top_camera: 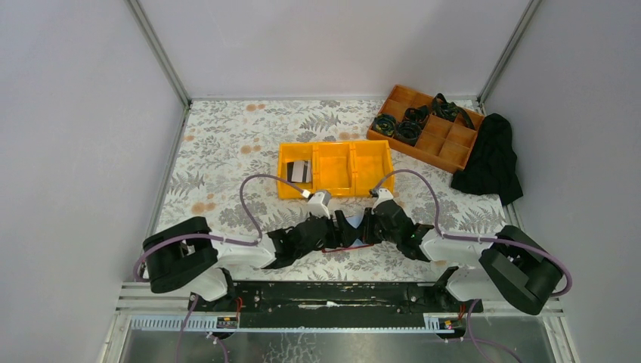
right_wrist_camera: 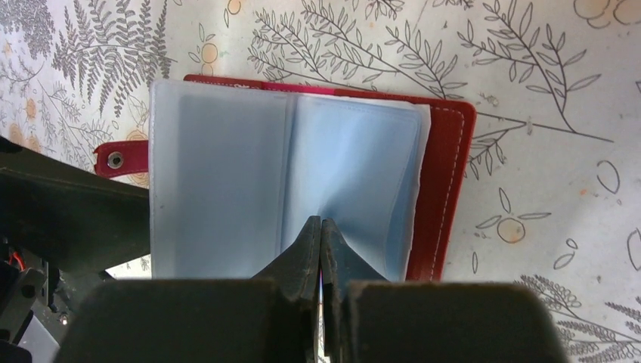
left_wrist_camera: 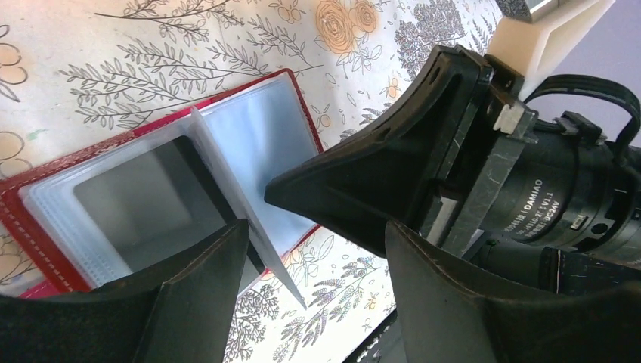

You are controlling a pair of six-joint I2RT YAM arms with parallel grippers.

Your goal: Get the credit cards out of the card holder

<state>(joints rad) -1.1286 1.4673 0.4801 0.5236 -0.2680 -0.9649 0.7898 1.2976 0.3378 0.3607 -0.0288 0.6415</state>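
The red card holder point(right_wrist_camera: 446, 174) lies open on the floral table, its clear blue-grey sleeves fanned out. My right gripper point(right_wrist_camera: 321, 236) is shut with its tips against the sleeve page beside the raised one. In the left wrist view the holder point(left_wrist_camera: 45, 227) shows a dark credit card point(left_wrist_camera: 143, 198) inside a sleeve. My left gripper point(left_wrist_camera: 316, 243) is open just above the holder's edge, with the raised page between its fingers and the right gripper's finger point(left_wrist_camera: 363, 178) close in front. In the top view both grippers, left point(top_camera: 336, 224) and right point(top_camera: 364, 223), meet over the holder point(top_camera: 348, 247). One grey-white and black card point(top_camera: 299, 172) lies in the yellow bin.
A yellow three-compartment bin point(top_camera: 335, 189) stands just beyond the grippers. An orange divided tray point(top_camera: 446, 147) with black items sits at the back right, with a black cloth point(top_camera: 491, 155) beside it. Walls enclose the table on three sides.
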